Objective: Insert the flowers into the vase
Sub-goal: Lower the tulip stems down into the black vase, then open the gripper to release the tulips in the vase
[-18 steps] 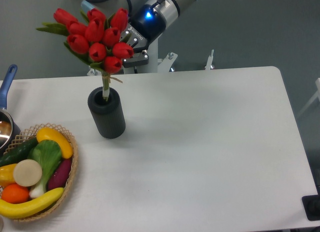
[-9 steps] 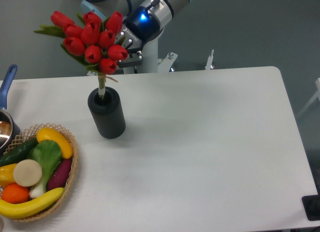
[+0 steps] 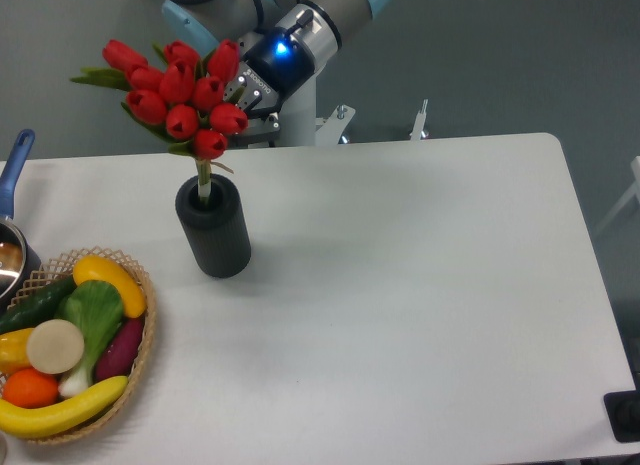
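Red tulips — the flowers (image 3: pixel 183 93) — are seen near-upright, stems already entered in the mouth of the vase (image 3: pixel 213 228) on the table (image 3: pixel 400 285), the gripper (image 3: pixel 250 107) just behind-right of the heads (jaw state cannot be told, fingers hidden) — gripper axis nearly horizontal.

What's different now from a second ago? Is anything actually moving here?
The flowers have shifted slightly left and sunk a little deeper into the vase, while the arm behind them came down with them. The vase, the wicker basket and the pot haven't moved.
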Robot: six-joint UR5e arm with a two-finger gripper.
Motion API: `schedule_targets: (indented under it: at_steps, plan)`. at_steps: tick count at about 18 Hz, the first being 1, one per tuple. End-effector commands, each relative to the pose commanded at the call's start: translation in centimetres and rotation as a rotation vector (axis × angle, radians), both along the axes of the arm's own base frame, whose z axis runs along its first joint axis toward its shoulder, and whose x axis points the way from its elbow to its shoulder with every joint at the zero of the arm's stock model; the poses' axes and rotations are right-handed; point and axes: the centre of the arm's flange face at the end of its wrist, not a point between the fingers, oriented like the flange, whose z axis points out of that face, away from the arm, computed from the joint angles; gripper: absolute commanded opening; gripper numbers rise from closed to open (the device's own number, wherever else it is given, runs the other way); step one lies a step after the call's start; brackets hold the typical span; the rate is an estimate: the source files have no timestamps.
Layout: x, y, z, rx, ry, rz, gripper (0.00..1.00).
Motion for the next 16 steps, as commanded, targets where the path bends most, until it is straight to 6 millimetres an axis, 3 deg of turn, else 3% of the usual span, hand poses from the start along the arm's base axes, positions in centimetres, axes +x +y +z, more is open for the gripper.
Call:
schedule_targets:
  at_steps: [7, 16]
  plan:
    - [0.6, -0.3, -3.8, 0.005, 0.032, -0.024, 0.05]
    - [0.2, -0.2, -7.9, -0.044, 0.081, -0.045, 0.24]
